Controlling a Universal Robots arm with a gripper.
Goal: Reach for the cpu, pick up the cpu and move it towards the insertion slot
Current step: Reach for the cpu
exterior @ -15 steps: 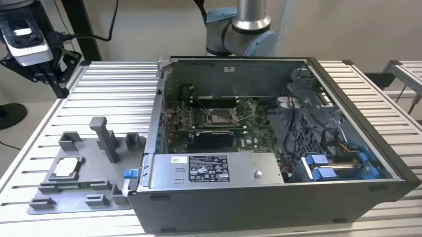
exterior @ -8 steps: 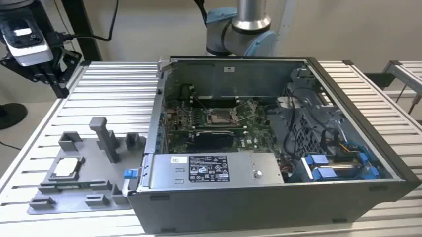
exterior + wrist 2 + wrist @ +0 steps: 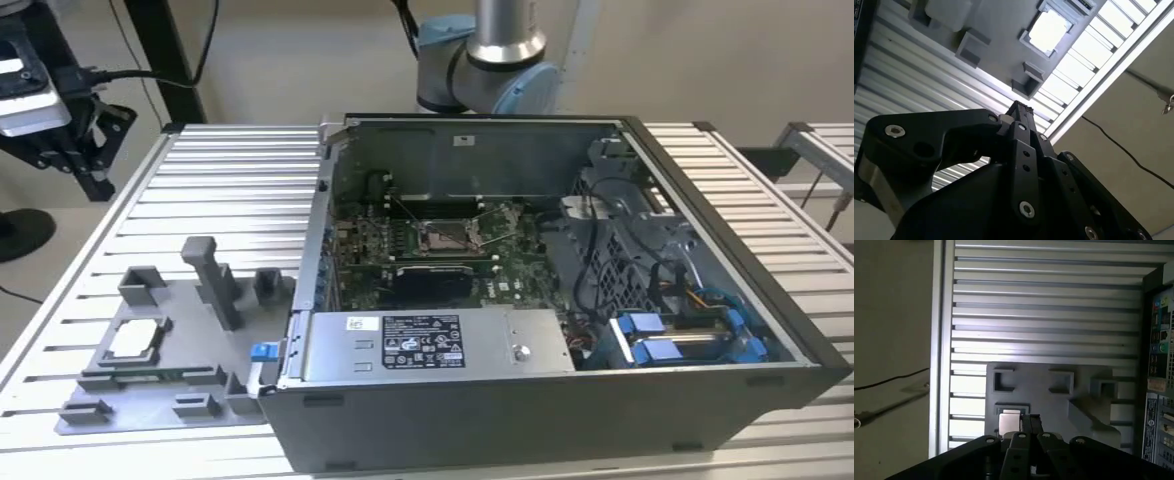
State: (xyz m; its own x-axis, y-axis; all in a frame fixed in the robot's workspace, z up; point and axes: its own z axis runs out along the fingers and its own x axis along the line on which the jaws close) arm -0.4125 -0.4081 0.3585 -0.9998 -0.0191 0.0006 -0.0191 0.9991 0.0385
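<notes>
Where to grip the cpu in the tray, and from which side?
Probably by two opposite edges, coming straight down from above: the cpu lies flat, silvery face up, in a recess of the grey tray, so its top is the open side.

Silvery metal-topped cpu, matt grey plastic tray, ribbed bare-metal table, shiny metal-framed insertion slot
</notes>
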